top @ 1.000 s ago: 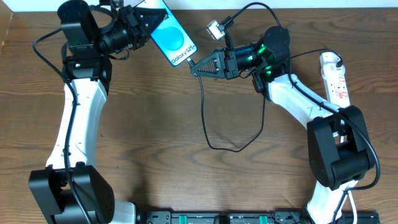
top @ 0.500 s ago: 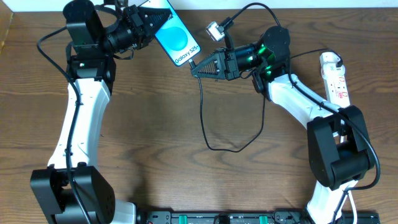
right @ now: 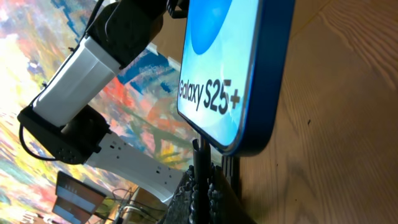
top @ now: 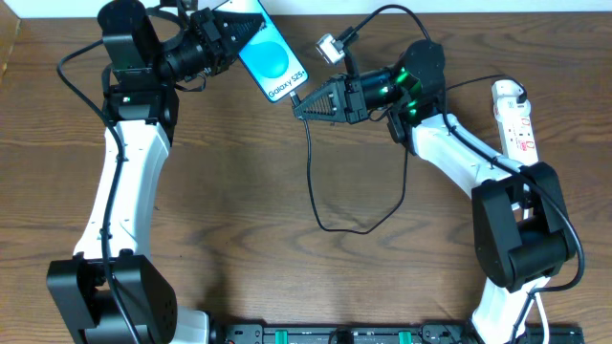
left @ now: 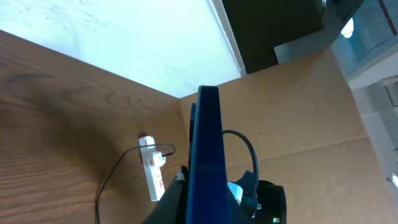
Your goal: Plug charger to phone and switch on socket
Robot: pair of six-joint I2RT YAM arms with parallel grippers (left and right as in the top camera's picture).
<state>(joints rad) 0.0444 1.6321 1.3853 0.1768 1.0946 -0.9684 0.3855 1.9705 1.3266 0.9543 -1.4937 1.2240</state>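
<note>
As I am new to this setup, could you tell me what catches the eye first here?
The bright blue phone, gripped by the left gripper at top centre overhead, stands out first. The right gripper holds the black charger by its tip at the phone's lower edge; the white socket lies far right.

The phone (right: 217, 62) screen reads "Galaxy S25+", plus sign likely.

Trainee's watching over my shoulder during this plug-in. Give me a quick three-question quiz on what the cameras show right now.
1. True or false: the left tool is shut on the phone.
2. What does the right tool grip? A the phone; B the charger near its tip; C nothing.
3. Fill in: the socket lies on the robot's ____ side.
Key: 1 true; 2 B; 3 right.
</note>
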